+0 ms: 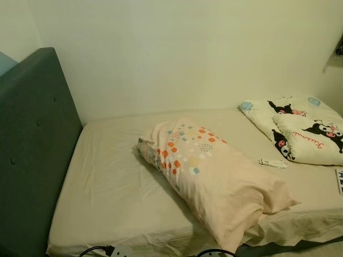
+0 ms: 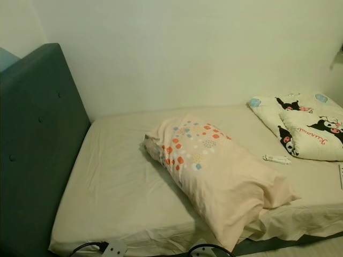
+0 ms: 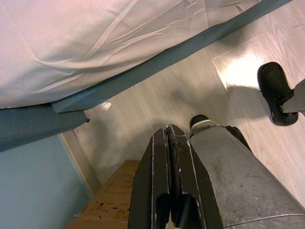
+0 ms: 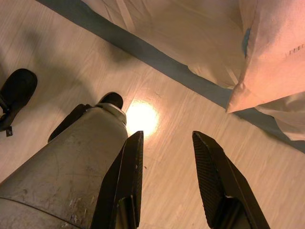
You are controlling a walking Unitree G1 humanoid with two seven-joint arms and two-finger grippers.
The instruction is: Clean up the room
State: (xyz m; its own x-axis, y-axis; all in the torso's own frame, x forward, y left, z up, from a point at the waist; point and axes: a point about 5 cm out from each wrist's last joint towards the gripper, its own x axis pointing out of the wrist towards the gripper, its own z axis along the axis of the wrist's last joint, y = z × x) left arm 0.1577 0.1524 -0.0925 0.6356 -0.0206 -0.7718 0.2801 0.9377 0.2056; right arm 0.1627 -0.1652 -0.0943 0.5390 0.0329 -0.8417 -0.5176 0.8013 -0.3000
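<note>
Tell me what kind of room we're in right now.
Most likely a bedroom: a bed with a cream sheet and teal padded headboard, a peach pillow with orange squares, and a cartoon-print folded quilt.

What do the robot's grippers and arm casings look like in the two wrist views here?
The left gripper has two long black fingers with scuffed, flat inner faces. The right gripper has the same black fingers, tapering to blunt tips, with finely textured inner pads. Beside each gripper in its wrist view is a rounded silver-grey metal casing, scratched and smudged, ending in a black foot on the wooden floor.
</note>
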